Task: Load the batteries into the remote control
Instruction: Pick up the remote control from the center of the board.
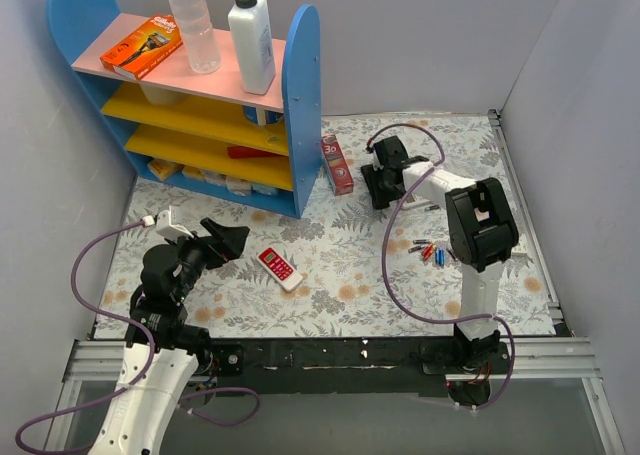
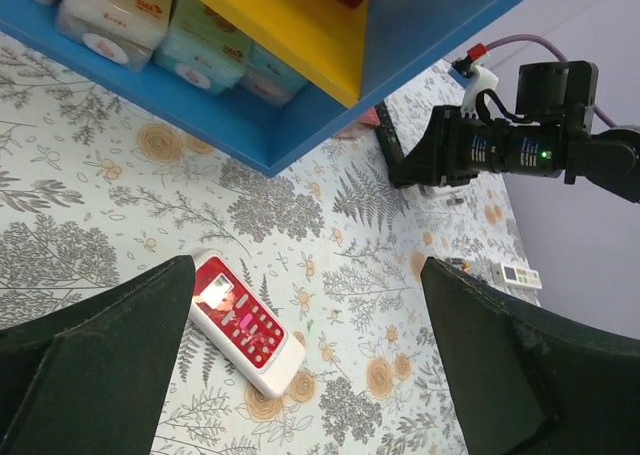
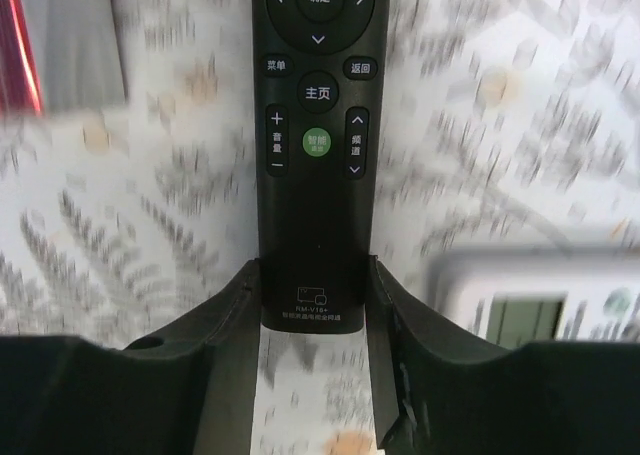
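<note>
Right wrist view gives us the clearest look: the remote control (image 3: 318,125) runs straight up toward 12 o'clock from the right end effector (image 3: 312,285). Its bottom end with the small printed label sits between the two fingers (image 3: 225,315). The fingers are closed in against its long sides, so we read this as a grip on the lower end, button face up toward the camera. A white remote (image 3: 530,305) shows at about 3 o'clock from the grip, and the background there is blurred. We cannot tell whether the black remote rests on the table (image 1: 340,305) or is lifted off it.

From the top camera, the right end effector (image 1: 380,185) is at the far side of the table, with a red box (image 1: 337,163) near it at about 10 o'clock and the blue shelf (image 1: 300,105) beyond that. The batteries (image 1: 430,250) lie loose in a small cluster on the table at about 5 o'clock from it, well apart and close to the right arm's upright link.

The left end effector (image 1: 228,240) is spread wide and holds nothing. A red-and-white remote (image 1: 279,268) lies just beside it at about 4 o'clock, not touched.
</note>
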You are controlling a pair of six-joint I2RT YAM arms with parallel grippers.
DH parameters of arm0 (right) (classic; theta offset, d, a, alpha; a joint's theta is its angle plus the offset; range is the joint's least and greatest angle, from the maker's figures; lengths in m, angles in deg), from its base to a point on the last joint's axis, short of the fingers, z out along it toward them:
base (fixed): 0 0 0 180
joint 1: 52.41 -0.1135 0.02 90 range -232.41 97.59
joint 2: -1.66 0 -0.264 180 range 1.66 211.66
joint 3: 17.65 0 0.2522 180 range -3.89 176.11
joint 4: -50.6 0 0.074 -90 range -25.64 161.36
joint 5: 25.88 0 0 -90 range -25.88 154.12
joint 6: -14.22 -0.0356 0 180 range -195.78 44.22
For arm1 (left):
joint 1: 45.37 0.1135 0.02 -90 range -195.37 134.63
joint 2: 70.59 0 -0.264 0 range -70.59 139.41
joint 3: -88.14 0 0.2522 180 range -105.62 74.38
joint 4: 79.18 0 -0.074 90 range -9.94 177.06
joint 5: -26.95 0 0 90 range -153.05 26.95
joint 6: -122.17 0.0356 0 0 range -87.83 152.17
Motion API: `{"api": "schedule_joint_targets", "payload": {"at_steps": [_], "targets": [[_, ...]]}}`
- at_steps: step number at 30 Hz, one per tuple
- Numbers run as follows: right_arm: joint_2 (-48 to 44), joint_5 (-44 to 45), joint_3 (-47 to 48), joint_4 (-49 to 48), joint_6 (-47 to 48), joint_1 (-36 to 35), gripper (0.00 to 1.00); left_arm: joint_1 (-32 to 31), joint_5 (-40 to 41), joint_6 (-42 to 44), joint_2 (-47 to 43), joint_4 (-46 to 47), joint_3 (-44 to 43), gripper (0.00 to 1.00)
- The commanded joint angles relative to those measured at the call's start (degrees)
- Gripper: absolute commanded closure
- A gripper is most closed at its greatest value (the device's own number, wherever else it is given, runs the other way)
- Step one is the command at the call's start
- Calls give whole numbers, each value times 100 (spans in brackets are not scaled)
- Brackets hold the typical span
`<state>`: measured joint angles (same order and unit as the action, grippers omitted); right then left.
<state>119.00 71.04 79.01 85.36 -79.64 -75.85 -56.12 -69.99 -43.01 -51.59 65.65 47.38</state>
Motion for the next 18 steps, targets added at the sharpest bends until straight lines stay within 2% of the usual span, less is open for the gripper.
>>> {"api": "schedule_joint_targets", "payload": {"at_steps": [1,9,12,18], "targets": [[-763,-382,-975,195,-457,-143,87,-24,-623,-58,-20,259,125,2],[-3030,-1622,-3276,-630,-1712,-494,94,-24,-2073,-365,-46,1463,766,2],[-3874,-1877,-3726,-824,-2004,-644,97,-33,-2512,-445,-20,2105,1003,2],[-5202,-2492,-4448,-1413,-2541,-934,98,-261,-2716,-1006,313,3554,1469,2]]}}
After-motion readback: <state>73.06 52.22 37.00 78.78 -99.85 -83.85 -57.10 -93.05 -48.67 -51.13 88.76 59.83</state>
